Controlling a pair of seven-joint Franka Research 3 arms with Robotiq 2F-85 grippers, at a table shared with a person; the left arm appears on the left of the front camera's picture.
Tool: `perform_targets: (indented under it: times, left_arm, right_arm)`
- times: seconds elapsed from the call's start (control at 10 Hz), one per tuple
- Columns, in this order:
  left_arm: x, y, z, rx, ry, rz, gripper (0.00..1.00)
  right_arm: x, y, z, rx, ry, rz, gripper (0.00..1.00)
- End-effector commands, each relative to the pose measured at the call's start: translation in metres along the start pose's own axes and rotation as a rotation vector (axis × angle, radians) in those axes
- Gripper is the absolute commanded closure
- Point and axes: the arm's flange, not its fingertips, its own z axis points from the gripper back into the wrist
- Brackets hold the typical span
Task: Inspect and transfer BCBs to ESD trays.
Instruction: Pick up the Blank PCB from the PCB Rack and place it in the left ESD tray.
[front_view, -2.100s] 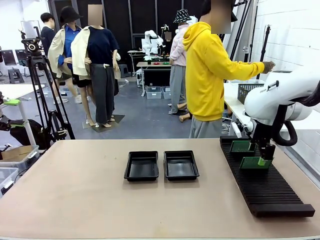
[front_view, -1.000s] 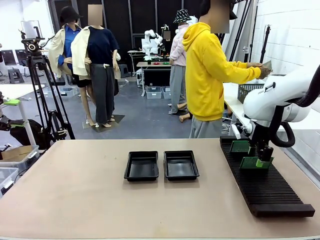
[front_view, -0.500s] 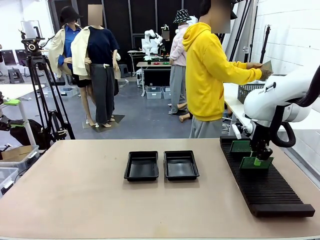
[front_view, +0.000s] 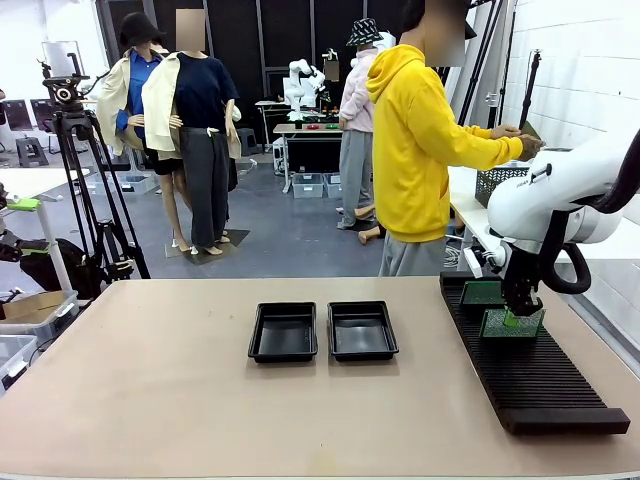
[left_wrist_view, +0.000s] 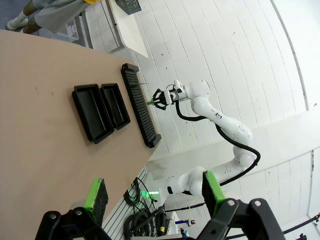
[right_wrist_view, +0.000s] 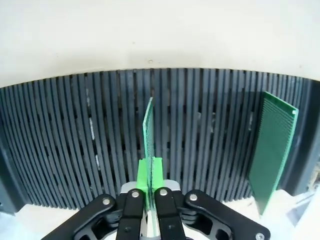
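Observation:
Two empty black ESD trays lie side by side at the table's middle. At the right, a green BCB stands on edge in the long slotted rack, and my right gripper is shut on its top edge. In the right wrist view that board shows edge-on between the green pads of the right gripper. A second BCB stands in slots farther back. My left gripper hangs open high above the table, holding nothing, with the trays far below.
A person in a yellow hoodie stands at the far edge, turned toward a side table with a grey mesh basket, hands raised near it. A camera tripod stands at the back left. Bare tabletop lies left of the trays.
My right gripper has come down slightly and closed on the board. The person's hands have moved a little by the basket.

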Motion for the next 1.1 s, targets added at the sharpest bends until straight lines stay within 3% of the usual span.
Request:
perform_targets:
  times: [0.0, 1.0]
  left_arm:
    - [0.001, -0.004, 0.001, 0.003, -0.009, 0.010, 0.00]
    - [0.001, -0.004, 0.001, 0.003, -0.009, 0.010, 0.00]
  right_arm:
    - [-0.001, -0.004, -0.002, 0.045, -0.019, 0.024, 1.00]
    - [0.004, 0.001, 0.010, 0.007, 0.019, -0.001, 1.00]
